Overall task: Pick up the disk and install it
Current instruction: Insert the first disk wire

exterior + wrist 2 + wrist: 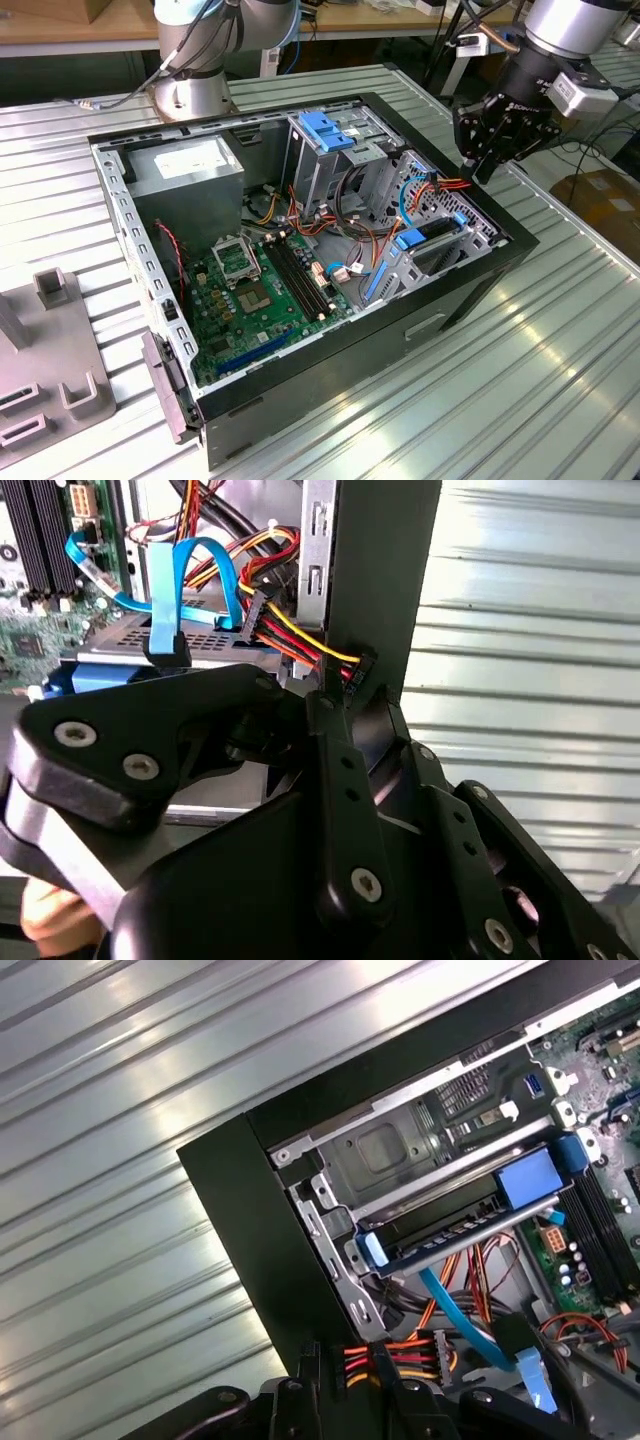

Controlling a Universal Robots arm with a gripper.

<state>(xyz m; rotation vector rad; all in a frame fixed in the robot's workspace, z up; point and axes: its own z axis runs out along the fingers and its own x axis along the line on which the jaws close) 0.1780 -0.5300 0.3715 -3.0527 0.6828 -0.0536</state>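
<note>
The disk [437, 240], grey with a bright blue frame, lies seated in the low drive bay at the exterior view's right end of the open computer case [470, 290]. Both wrist views show it there too: disk [440, 1222], disk [125, 635]. My gripper [474, 172] hangs just over that end's case wall, beyond the disk. Its fingers are part open around a black power connector [388, 1352] with red, yellow and orange wires, also seen as the connector [352, 668]. The connector lies on the wall's rim, apart from the disk.
A blue flat cable [180, 580] loops over the disk. Inside the case are the motherboard [260, 285], a grey box with a white label [190, 165] and a tall cage with a blue latch [325, 130]. Another arm's base [195, 85] stands behind. A grey fixture [50, 360] sits at the left.
</note>
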